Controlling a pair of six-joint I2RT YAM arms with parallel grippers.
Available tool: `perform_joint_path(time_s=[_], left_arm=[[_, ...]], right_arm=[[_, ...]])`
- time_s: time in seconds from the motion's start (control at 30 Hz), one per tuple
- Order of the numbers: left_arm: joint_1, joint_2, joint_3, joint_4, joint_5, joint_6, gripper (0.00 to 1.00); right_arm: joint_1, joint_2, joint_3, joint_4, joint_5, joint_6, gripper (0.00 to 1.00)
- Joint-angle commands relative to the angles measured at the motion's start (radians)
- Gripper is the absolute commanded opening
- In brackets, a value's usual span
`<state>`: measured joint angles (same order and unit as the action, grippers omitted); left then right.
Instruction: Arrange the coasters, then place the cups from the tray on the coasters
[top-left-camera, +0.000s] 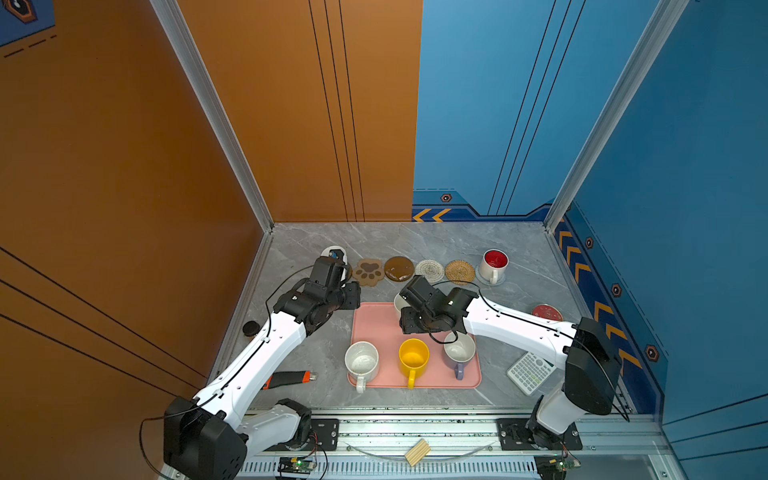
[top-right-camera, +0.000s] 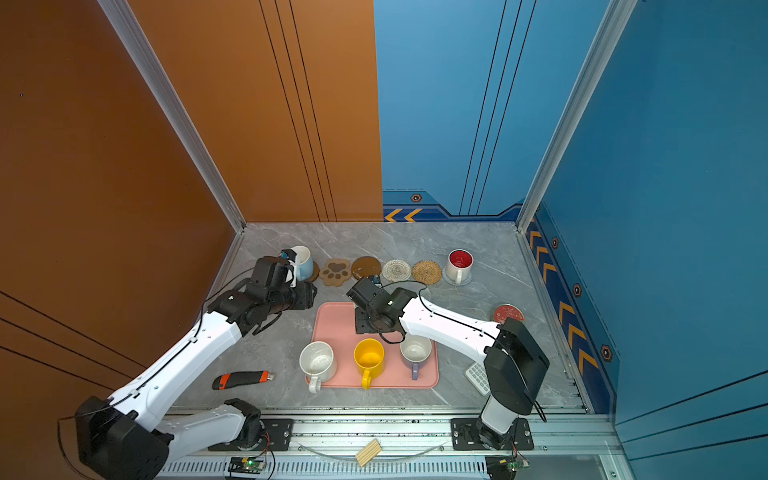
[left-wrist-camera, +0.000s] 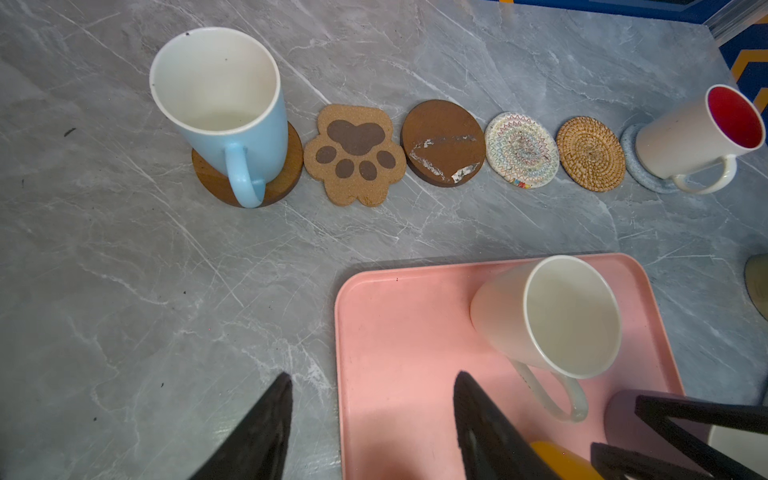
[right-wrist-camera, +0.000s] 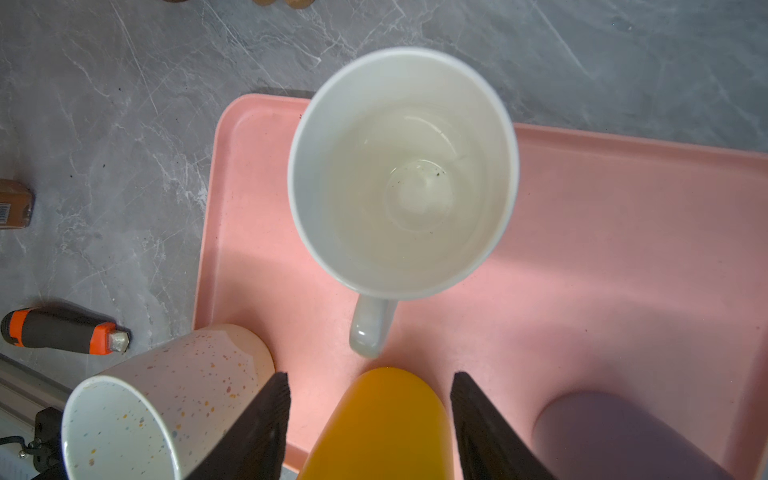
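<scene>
Right wrist view: yellow mug between my parted right jaws, speckled mug beside; plain white mug upright, handle pointing at the yellow mug. Left jaws parted, empty.

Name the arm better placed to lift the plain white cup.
Right, likely. The right gripper hangs open over the tray, the handle of the plain white cup facing it; the left gripper is at the tray's edge, farther away.
</scene>
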<state>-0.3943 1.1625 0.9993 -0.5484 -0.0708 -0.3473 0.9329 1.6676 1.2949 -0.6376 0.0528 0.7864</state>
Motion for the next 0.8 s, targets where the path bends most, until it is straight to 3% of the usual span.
perform_joint_path(time_s=[0.0, 0.77], left_arm=[[-0.008, -0.024, -0.013, 0.005, -0.018, 0.007, 0.63], [-0.008, -0.03, -0.033, 0.005, -0.005, 0.008, 0.64]], right_arm=[[0.006, 0.029, 0.033, 0.002, 0.017, 0.028, 0.59], [0.008, 0.16, 0.09, -0.003, 0.087, 0.08, 0.46]])
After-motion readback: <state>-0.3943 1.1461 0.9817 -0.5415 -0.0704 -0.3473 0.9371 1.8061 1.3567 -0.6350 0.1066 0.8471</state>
